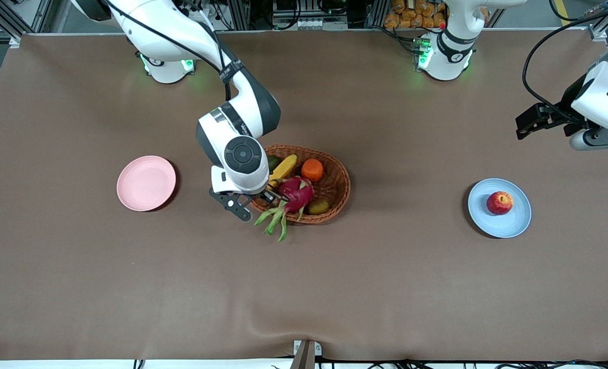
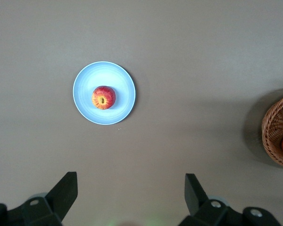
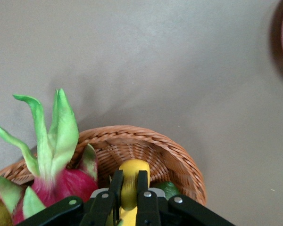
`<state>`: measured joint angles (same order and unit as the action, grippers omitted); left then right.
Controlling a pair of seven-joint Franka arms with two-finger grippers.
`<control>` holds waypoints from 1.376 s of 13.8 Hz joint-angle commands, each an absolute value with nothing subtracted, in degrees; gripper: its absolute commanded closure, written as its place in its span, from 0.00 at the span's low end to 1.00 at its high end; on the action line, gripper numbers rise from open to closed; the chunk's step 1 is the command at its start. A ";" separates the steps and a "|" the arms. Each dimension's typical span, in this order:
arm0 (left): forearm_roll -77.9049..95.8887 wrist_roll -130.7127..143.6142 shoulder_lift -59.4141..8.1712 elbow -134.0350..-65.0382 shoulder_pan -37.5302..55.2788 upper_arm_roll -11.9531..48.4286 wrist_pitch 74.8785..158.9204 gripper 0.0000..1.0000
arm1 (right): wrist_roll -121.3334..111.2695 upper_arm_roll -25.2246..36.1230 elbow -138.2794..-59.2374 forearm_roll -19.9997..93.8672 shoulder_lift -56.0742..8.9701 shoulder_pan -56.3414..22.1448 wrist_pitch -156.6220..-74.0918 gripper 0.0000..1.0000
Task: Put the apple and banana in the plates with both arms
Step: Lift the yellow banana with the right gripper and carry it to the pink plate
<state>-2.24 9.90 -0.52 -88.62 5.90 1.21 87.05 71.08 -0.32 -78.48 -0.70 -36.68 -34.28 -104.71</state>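
- Front view, starting at the right arm's end of the table: I see the pink plate [image 1: 146, 183] bare, well in from every edge.
- Mid-table, my right gripper [image 1: 270, 195] moves above the wicker basket [image 1: 340, 183], clenched around the banana [image 1: 284, 169]; right wrist view shows both fingers [image 3: 142, 189] touching its yellow skin [image 3: 130, 181], beside the dragon fruit [image 1: 296, 193] and avocado [image 3: 170, 189].
- Toward the left arm's end, the apple [image 1: 499, 203] rests on the blue plate [image 1: 519, 221].
- My left gripper [image 2: 131, 194] waits, released, above the table there.
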 commanded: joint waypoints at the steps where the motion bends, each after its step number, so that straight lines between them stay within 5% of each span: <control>1: -1.32 8.52 1.14 -89.12 5.02 0.88 86.75 0.00 | 67.43 0.26 -72.79 -1.23 -37.00 -34.02 -96.53 1.00; 7: 2.55 8.61 1.76 -89.30 4.75 0.79 86.75 0.00 | 44.33 1.67 -71.10 -5.70 -30.77 -24.63 -85.09 1.00; 12: 2.46 8.70 1.41 -89.03 4.83 0.70 85.69 0.00 | 27.98 1.67 -75.84 -7.82 -27.52 -15.31 -84.99 1.00; 15: 2.37 8.53 1.32 -89.03 4.83 0.79 85.69 0.00 | 25.32 1.58 -80.14 -7.82 -25.50 -12.14 -86.56 1.00; 19: 1.94 8.79 1.49 -88.77 4.83 0.70 85.00 0.00 | 19.61 1.67 -98.04 -7.82 -18.91 -7.48 -101.73 1.00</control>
